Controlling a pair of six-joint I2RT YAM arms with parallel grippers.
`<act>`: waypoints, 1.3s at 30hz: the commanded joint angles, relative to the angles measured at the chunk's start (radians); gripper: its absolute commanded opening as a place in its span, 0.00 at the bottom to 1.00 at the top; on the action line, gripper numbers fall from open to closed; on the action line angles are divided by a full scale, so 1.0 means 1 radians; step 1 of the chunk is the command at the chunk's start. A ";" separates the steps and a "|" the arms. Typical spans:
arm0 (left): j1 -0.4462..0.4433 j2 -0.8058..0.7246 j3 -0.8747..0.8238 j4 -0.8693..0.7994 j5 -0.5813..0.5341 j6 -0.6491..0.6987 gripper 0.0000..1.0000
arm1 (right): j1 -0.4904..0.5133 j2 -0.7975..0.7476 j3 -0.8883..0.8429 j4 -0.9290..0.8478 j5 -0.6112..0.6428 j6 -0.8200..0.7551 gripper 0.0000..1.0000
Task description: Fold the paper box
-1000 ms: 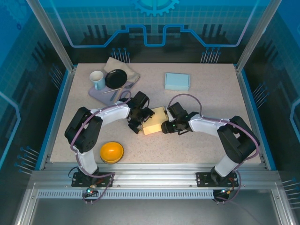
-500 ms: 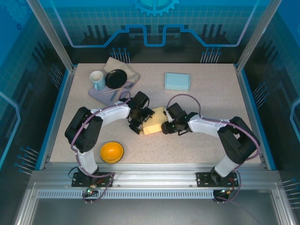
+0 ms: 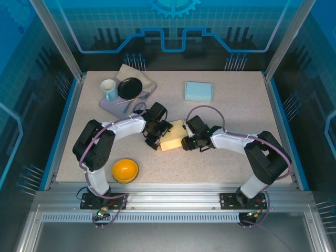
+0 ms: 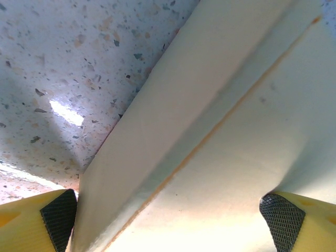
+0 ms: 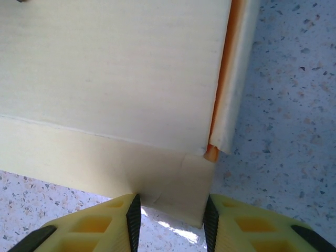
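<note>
Centrally on the tabletop (image 3: 236, 115), the paper box (image 3: 172, 140) is straddled by the spread left gripper (image 4: 170, 220) at 9 o'clock, while a flap (image 5: 168, 184), perhaps pinched by the narrowed right gripper (image 5: 170, 215) at 3 o'clock, could be torn if dragged.

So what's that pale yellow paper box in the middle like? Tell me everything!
The pale yellow paper box is smooth, matte cardboard, lying flat on the speckled table, not fully closed: one flap sticks out flat beside an orange-edged seam. The left gripper straddles one side; the right gripper brackets the flap corner. Contact is unclear.
</note>
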 commanded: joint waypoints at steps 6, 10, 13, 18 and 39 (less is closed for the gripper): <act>-0.025 0.069 0.001 -0.123 0.018 0.030 0.95 | 0.020 -0.019 0.004 0.030 0.049 -0.076 0.41; -0.021 0.083 -0.018 -0.125 0.001 0.040 0.95 | 0.009 -0.020 -0.026 0.051 0.056 -0.084 0.42; -0.020 0.086 -0.030 -0.136 -0.020 0.049 0.95 | -0.012 -0.030 -0.047 0.063 0.024 -0.069 0.42; -0.006 0.078 -0.041 -0.153 -0.047 0.068 0.95 | -0.044 -0.089 -0.064 0.048 -0.025 -0.031 0.45; -0.001 0.068 -0.053 -0.149 -0.062 0.078 0.95 | -0.103 -0.021 -0.049 0.074 -0.098 0.119 0.18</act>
